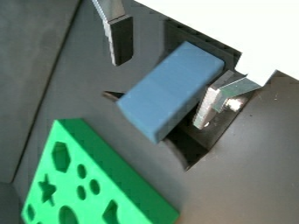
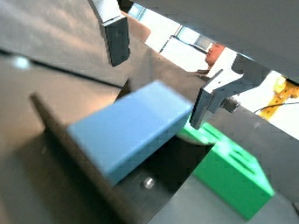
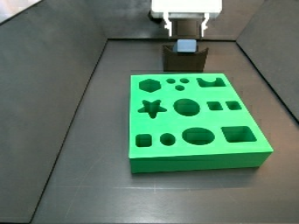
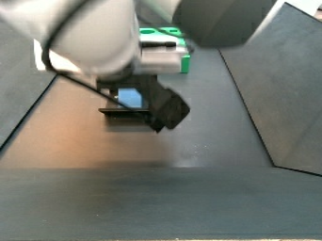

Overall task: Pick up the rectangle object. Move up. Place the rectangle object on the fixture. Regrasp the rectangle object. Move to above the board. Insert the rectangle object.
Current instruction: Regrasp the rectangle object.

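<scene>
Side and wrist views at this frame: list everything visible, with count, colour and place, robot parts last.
board: one, bright green, with shaped holes, on the dark floor.
fixture: one, dark, on the floor just beyond the board's far edge.
rectangle object: one, light blue, resting tilted on the fixture, just beyond the fingertips; contact with them cannot be told.
floor: dark grey, with low walls around it.
gripper: one, silver fingers with dark pads, open, just above the rectangle object on the fixture.
</scene>
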Controlling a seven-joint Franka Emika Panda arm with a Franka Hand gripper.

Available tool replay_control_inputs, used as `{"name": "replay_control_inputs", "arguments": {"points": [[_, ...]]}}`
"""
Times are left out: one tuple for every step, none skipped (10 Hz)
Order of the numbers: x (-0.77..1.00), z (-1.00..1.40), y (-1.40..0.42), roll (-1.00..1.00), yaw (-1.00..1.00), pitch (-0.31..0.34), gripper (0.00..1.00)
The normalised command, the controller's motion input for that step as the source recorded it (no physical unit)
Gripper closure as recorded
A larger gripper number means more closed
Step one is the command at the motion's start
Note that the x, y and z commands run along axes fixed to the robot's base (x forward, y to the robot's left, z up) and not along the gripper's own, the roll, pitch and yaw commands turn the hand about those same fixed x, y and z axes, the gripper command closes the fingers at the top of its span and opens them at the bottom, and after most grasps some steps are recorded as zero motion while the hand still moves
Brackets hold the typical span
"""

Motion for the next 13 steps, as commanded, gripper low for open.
{"name": "replay_control_inputs", "arguments": {"points": [[-0.03, 0.51, 0.0, 0.05, 0.01, 0.08, 0.0], [-0.03, 0.39, 0.0, 0.05, 0.0, 0.082, 0.0], [-0.07, 1.0, -0.92, 1.0, 0.02, 0.066, 0.0], [-0.08, 0.98, -1.0, 1.0, 0.02, 0.06, 0.0], [-0.11, 0.94, -1.0, 1.0, 0.02, 0.05, 0.0], [-0.13, 0.91, -1.0, 1.0, 0.02, 0.044, 0.0], [-0.11, 0.71, -0.87, 1.0, 0.02, 0.037, 0.0], [-0.09, 0.49, -0.7, 1.0, 0.02, 0.034, 0.0], [-0.06, 0.2, -0.47, 1.0, 0.02, 0.031, 0.0], [-0.05, 0.08, -0.34, 1.0, 0.02, 0.029, 0.0], [-0.03, 0.04, -0.09, 1.0, 0.02, 0.026, 0.0], [-0.04, 0.05, -0.02, 1.0, 0.02, 0.026, 0.0], [-0.04, 0.02, -0.04, 1.0, 0.02, 0.019, 0.0]]}}
